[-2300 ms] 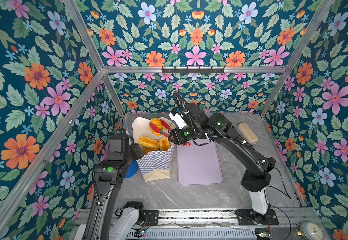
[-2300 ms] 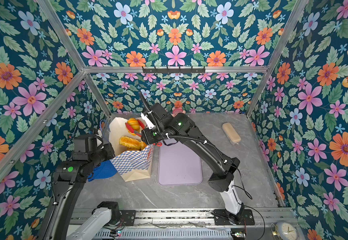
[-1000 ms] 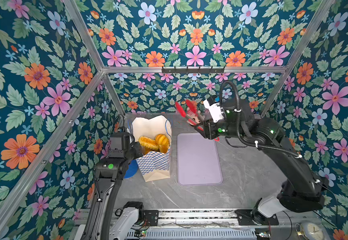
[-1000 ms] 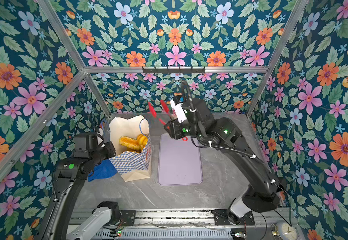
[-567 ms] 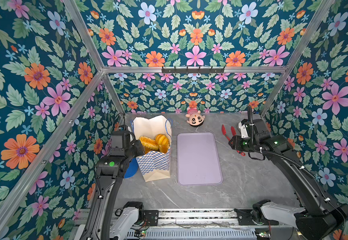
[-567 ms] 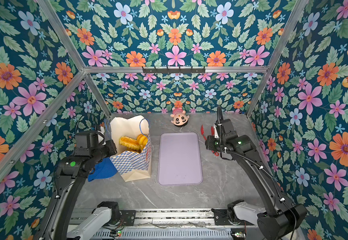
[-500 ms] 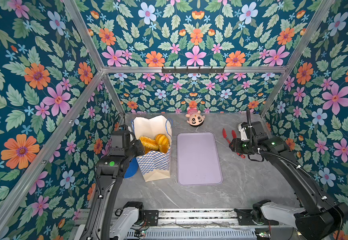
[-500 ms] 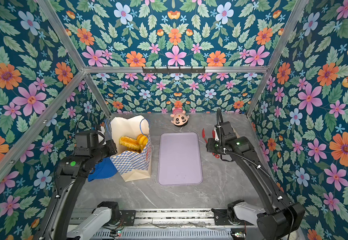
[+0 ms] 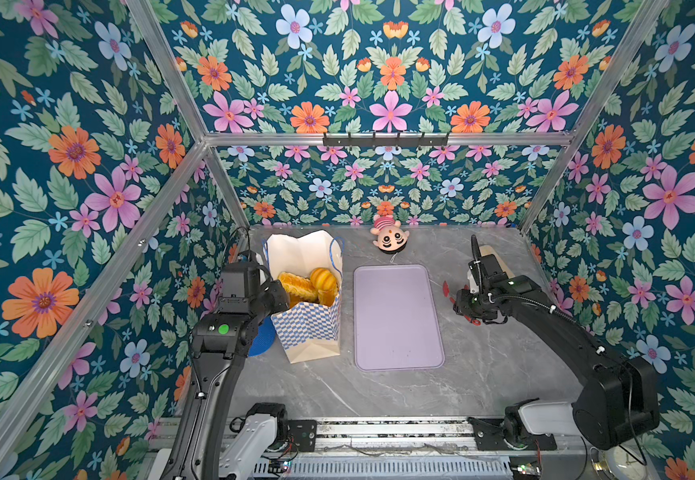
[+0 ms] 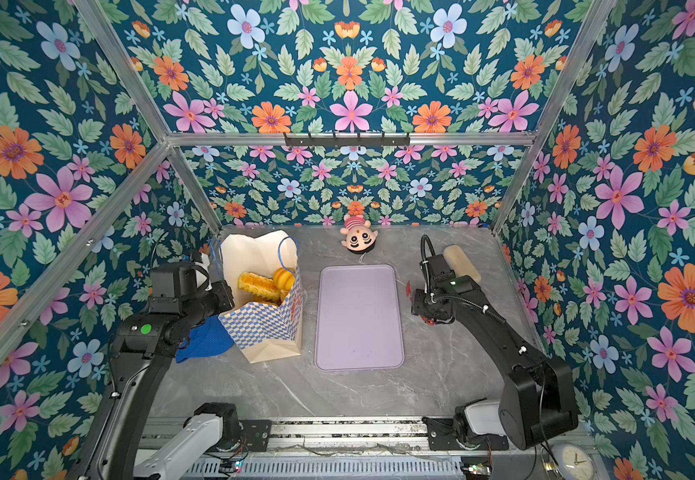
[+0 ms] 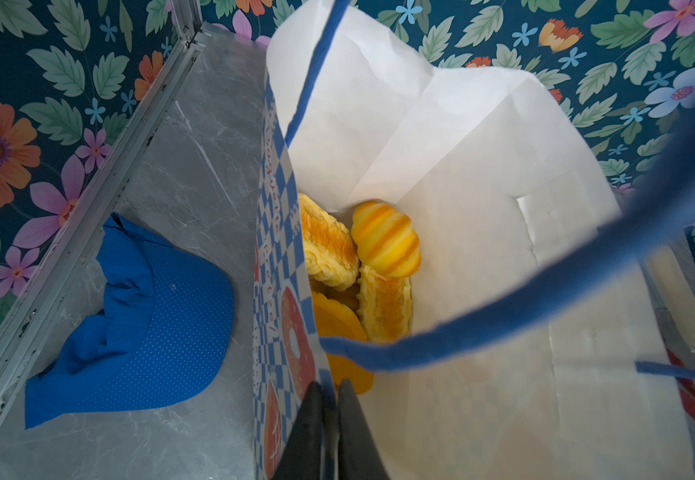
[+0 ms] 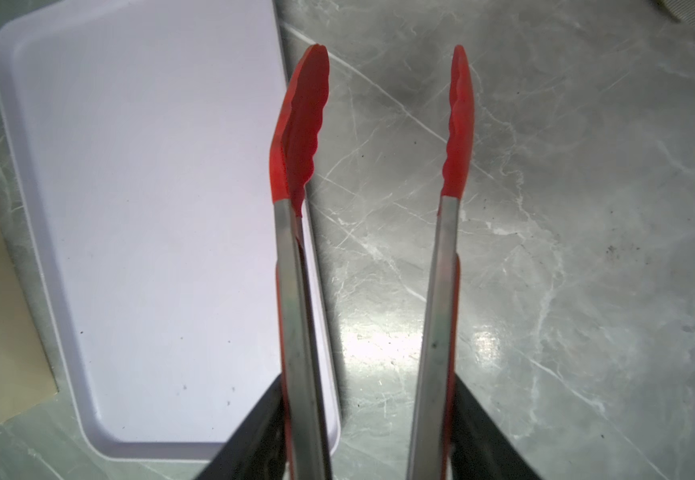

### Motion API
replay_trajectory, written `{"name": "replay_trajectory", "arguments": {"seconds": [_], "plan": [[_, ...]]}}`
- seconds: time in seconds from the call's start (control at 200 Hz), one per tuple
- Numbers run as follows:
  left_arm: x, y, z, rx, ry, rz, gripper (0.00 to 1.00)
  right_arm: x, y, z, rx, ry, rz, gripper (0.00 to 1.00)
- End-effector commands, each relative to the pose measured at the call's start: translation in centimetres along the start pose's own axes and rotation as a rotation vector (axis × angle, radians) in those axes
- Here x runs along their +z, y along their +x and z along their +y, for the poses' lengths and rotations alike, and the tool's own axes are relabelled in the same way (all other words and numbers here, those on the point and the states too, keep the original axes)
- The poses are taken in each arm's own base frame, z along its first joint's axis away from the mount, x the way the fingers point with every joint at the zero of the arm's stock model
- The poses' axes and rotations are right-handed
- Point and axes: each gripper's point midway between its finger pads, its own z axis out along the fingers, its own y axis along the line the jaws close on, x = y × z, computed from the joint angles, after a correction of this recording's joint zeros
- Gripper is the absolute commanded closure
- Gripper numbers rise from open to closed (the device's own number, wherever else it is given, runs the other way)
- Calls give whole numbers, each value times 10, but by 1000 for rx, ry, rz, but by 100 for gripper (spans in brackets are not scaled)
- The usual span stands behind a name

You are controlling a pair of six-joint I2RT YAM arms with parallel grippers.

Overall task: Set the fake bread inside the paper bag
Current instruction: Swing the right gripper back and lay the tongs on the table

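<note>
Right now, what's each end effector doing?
Left end effector: closed on the rim of the paper bag.
Right end effector: holding tongs, tips apart and empty.

Light is bright, even, from overhead, shadows soft, top views sharp, glare on table (image 12: 485, 340), paper bag (image 11: 483, 187) washed-out white, its cord handle (image 11: 545, 291) blurred.

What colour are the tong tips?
Red. The tong tips sit on bare steel arms and show best in the right wrist view.

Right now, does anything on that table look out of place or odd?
A doll head lies face up by the back wall, and a blue cap sits crumpled beside the paper bag; neither fits with the fake bread inside.
</note>
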Motion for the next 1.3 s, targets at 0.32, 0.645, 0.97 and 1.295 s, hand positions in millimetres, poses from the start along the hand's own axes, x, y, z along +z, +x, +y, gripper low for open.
{"name": "replay_trajectory", "arguments": {"seconds": [0.32,0.645,0.97,1.295], "plan": [[-6,-10,-1,-3,0,-35,83,40,32,-11,103,11,92,41],[-28,-29,-3,10,-13,-73,72,61,53,-26,138,75,176,38],[-42,-41,-4,11,-20,-102,68,60,46,-58,214,159,156,31],[-59,-70,-7,10,-33,-182,34,48,40,-49,222,103,119,20]]}}
